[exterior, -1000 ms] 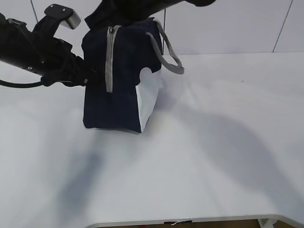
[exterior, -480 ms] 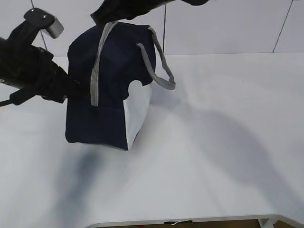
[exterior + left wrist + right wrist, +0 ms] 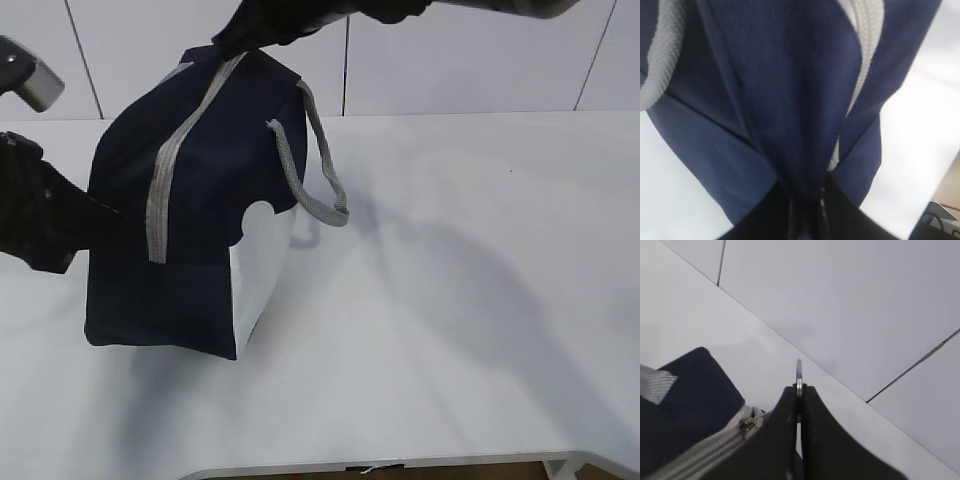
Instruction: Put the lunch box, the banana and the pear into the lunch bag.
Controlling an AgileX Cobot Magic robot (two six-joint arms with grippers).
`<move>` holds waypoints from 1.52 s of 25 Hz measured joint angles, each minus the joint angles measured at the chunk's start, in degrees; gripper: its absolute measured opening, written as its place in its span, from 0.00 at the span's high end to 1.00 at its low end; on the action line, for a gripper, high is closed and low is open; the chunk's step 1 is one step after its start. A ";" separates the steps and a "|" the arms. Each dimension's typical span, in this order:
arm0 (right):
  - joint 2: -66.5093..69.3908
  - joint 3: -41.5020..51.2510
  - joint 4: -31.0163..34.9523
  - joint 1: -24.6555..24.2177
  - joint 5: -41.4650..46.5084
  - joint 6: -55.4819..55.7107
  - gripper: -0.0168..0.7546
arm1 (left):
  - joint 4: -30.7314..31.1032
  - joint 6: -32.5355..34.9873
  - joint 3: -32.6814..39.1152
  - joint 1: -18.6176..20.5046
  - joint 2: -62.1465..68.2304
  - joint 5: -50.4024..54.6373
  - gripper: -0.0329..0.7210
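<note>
Lunch bag (image 3: 190, 250) is handling soft, saggy: left tool (image 3: 807, 220) pinching fabric, right tool (image 3: 799, 405) clamping ring pull (image 3: 799, 371).

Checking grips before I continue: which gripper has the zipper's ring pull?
The right gripper, shut on the metal ring pull at the bag's top; the left gripper pinches navy fabric instead.

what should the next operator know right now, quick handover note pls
Left gripper: shut on a fold of the lunch bag's navy side fabric.
Right gripper: shut on the zipper's ring pull at the bag's top end.
The bag is tilted between the two arms, low on the table; the zipper looks closed along the visible stretch.
Lunch box, banana and pear: not in view in any camera, so whether they are inside cannot be told.
Left: confirm the contents, then release both grips.
</note>
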 joint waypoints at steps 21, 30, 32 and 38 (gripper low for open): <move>4.16 -0.57 20.07 -1.42 6.29 0.13 0.95 | 3.59 -8.90 5.62 0.23 -6.51 3.50 0.75; 3.35 -5.52 35.64 -1.64 10.47 -5.07 0.95 | 3.78 -12.91 0.83 0.23 -8.71 6.89 0.34; 3.35 -7.18 37.14 -1.64 11.82 -5.18 0.95 | 6.28 -16.66 -1.39 0.23 -8.95 7.46 0.33; 3.08 -9.40 40.98 -1.64 15.97 -6.01 0.95 | 15.63 -32.63 -10.79 0.23 -8.96 8.95 0.33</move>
